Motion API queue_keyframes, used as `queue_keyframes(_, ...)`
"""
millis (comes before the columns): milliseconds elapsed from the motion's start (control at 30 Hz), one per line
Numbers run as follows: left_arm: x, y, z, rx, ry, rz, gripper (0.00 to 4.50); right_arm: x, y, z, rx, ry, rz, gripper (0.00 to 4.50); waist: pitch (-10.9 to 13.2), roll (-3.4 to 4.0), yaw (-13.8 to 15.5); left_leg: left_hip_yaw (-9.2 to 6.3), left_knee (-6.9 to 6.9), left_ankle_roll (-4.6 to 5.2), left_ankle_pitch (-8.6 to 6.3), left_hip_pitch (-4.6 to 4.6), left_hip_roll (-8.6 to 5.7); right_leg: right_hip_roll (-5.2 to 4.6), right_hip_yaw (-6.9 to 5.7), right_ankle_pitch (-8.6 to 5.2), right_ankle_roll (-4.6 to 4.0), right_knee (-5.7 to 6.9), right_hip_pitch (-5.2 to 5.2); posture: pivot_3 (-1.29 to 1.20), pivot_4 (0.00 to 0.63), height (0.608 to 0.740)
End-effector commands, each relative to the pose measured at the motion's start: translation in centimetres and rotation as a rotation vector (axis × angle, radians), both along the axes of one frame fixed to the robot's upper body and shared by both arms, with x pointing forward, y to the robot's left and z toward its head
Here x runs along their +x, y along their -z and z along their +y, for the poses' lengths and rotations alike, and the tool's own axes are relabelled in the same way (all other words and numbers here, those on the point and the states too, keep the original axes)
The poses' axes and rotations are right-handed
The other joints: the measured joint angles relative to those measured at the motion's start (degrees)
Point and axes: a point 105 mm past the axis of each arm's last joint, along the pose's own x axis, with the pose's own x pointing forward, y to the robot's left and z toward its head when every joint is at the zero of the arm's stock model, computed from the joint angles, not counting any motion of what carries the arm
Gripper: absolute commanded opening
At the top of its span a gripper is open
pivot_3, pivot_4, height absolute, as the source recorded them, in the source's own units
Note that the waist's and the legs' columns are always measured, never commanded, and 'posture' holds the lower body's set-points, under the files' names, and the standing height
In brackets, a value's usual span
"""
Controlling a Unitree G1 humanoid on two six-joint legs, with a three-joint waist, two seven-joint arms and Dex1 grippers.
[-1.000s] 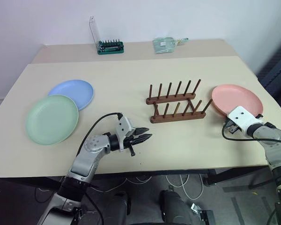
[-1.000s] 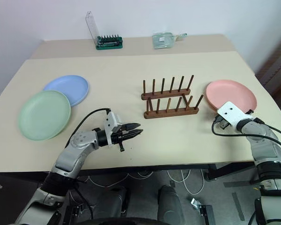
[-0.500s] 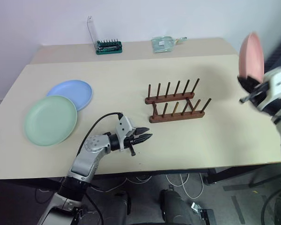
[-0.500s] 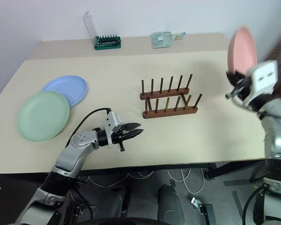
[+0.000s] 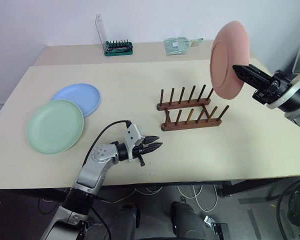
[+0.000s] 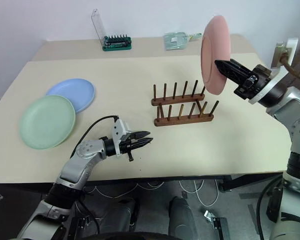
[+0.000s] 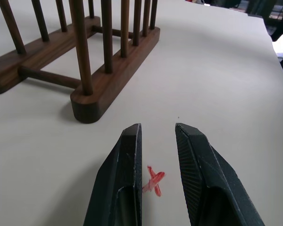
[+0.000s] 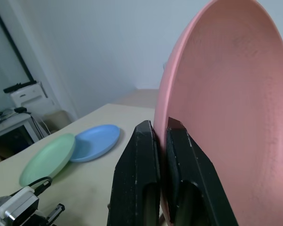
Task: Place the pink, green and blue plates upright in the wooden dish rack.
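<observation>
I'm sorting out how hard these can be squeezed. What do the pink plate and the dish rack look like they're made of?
Pink plate: probably plastic, matte; the colour is even with no glaze shine, and the rim is thin where the right gripper pinches it.
Dish rack: wood, dark brown with a smooth, slightly satin finish; faint grain shows on the rails and round pegs.

1. The green plate (image 5: pixel 55 126) covers the near edge of the blue plate (image 5: pixel 78 98).
2. The pink plate (image 5: pixel 230 59) hides the rack's (image 5: pixel 190 110) far right peg tops (head views).
3. In the right wrist view, the pink plate's rim is cut off.
</observation>
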Motion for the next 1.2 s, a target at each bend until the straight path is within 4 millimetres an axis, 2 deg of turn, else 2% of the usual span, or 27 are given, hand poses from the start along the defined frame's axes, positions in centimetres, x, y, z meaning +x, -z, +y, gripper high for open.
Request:
queue_keyframes(33,-0.2,-1.0,0.0,-0.012,0.000,-0.044,1.10,-0.5,-1.5,-0.2,0.052,-0.038,-0.040,0.02,0.0,0.01,0.0,0.00,0.00,0.00,0.00,0.00,0.00,0.00,0.00,0.00,0.00,0.01,-0.01,0.00,0.150,0.740)
queue_keyframes(133,-0.2,-1.0,0.1,-0.008,-0.002,-0.046,1.10,0.1,-0.3,-0.5,0.077,-0.040,0.015,0.02,0.0,0.01,-0.1,0.01,0.00,0.00,0.00,0.00,0.00,0.00,0.00,0.00,0.00,0.02,-0.02,0.00,0.150,0.740)
queue_keyframes(400,-0.2,-1.0,0.0,-0.005,0.001,-0.045,1.10,0.4,0.9,-1.3,0.186,-0.049,0.100,0.02,0.0,0.01,-0.1,0.01,0.00,0.00,0.00,0.00,0.00,0.01,0.00,0.01,-0.01,0.03,-0.02,0.00,0.150,0.740)
queue_keyframes(567,-0.2,-1.0,0.0,-0.001,0.004,-0.045,1.10,0.5,2.1,-0.7,0.261,-0.066,0.158,0.02,0.0,0.02,-0.2,0.02,0.00,0.00,0.00,0.00,0.01,0.01,0.00,0.01,-0.01,0.06,-0.04,0.00,0.150,0.740)
queue_keyframes(667,-0.2,-1.0,-0.1,0.000,0.005,-0.048,1.10,0.9,3.2,-0.3,0.223,-0.024,0.170,0.02,0.0,0.02,-0.2,0.02,0.01,0.00,0.00,0.00,0.01,0.01,0.01,0.01,-0.01,0.08,-0.05,0.00,0.150,0.740)
queue_keyframes(767,-0.1,-1.0,0.0,0.002,0.005,-0.051,1.10,1.1,3.5,-0.5,0.229,0.005,0.174,0.02,0.0,0.02,-0.2,0.03,0.02,0.00,0.00,0.00,0.00,0.01,0.01,0.01,0.00,0.08,-0.05,0.00,0.150,0.740)
queue_keyframes(867,-0.1,-1.0,0.1,0.003,0.001,-0.048,1.10,1.3,4.1,-1.0,0.192,0.071,0.174,1.05,0.0,0.04,-0.2,0.04,0.01,0.00,0.00,0.00,0.00,0.01,0.03,0.01,-0.01,0.10,-0.07,0.00,0.150,0.740)
queue_keyframes(967,0.0,-1.1,0.2,0.002,-0.012,-0.062,1.10,1.4,3.7,-2.3,0.157,0.180,0.117,2.52,0.0,0.04,-0.2,0.04,0.02,0.00,0.00,0.00,0.00,0.01,0.02,0.01,0.00,0.10,-0.07,0.00,0.150,0.740)
queue_keyframes(1100,1.3,-2.3,1.0,-0.031,-0.103,-0.134,1.10,0.7,1.7,-3.9,0.107,0.286,0.003,2.52,0.0,0.04,-0.1,0.05,0.02,0.00,0.00,0.00,-0.01,0.01,0.03,0.01,0.00,0.10,-0.08,0.00,0.150,0.740)
queue_keyframes(1200,2.3,-3.3,1.5,-0.073,-0.162,-0.155,1.10,-0.1,0.9,-4.0,0.022,0.317,-0.055,2.52,0.0,0.03,-0.1,0.04,0.02,0.00,0.01,-0.01,-0.01,0.01,0.03,0.01,0.00,0.10,-0.08,0.00,0.150,0.740)
